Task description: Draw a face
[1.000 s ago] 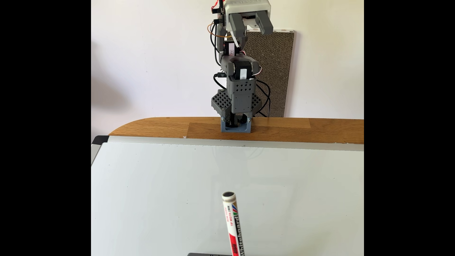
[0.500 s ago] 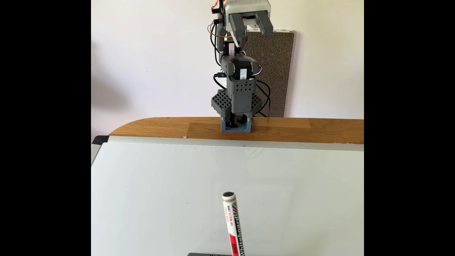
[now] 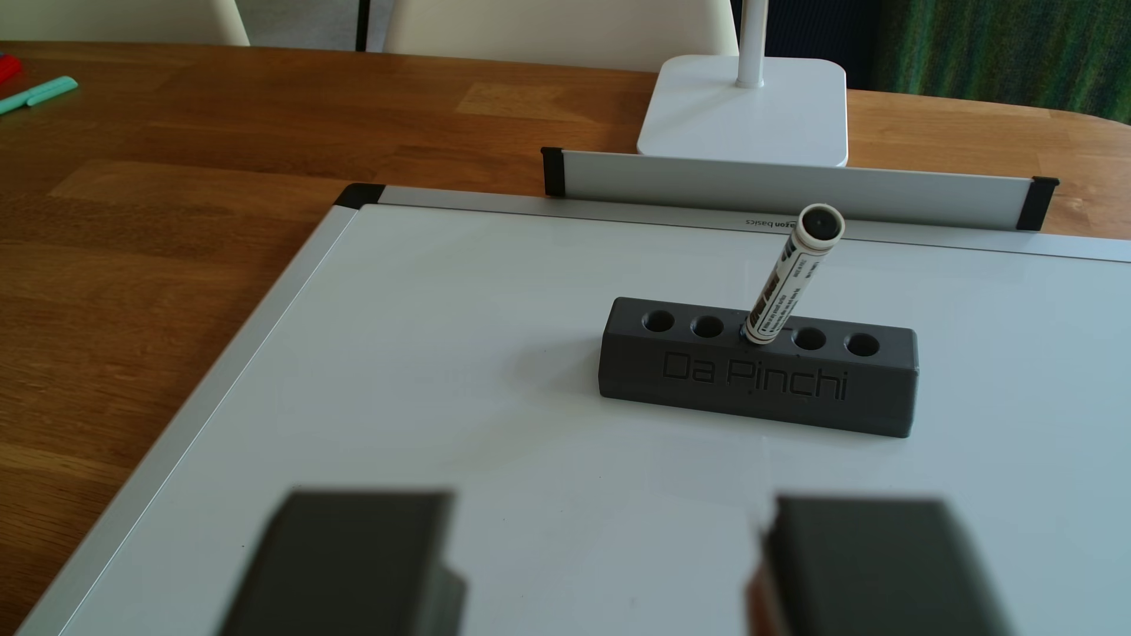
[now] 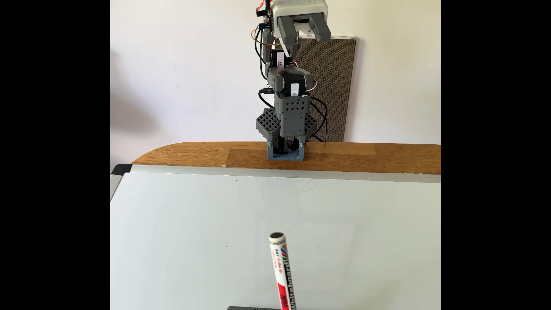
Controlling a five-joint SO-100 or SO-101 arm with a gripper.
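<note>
The marker point(image 4: 283, 274) carries the printed words "Whiteboard", "TIP WIDTH 2MM" and "NON TOXIC" along its white and red barrel in the fixed view. The dark grey holder point(image 3: 759, 382) has "Da Pinchi" engraved on its front side, and the frame of the whiteboard point(image 3: 428, 489) shows the upside-down text "amazon basics" near its far edge in the other view.

No strokes of a face can be made out on the whiteboard surface; it looks blank and glossy in both views.

The marker stands in the middle hole of the holder, which has five holes in a row. Its long axis is nearly upright but tilted, and the black round end points up and slightly away from the end effector point(image 3: 606, 569) in the other view. The holder lies ahead of the end effector and a little to the right in that view, well apart from it.

The end effector point(image 4: 304, 35) is raised high above the tabletop point(image 4: 208, 155), its two fingers spread wide, with nothing between them.
</note>
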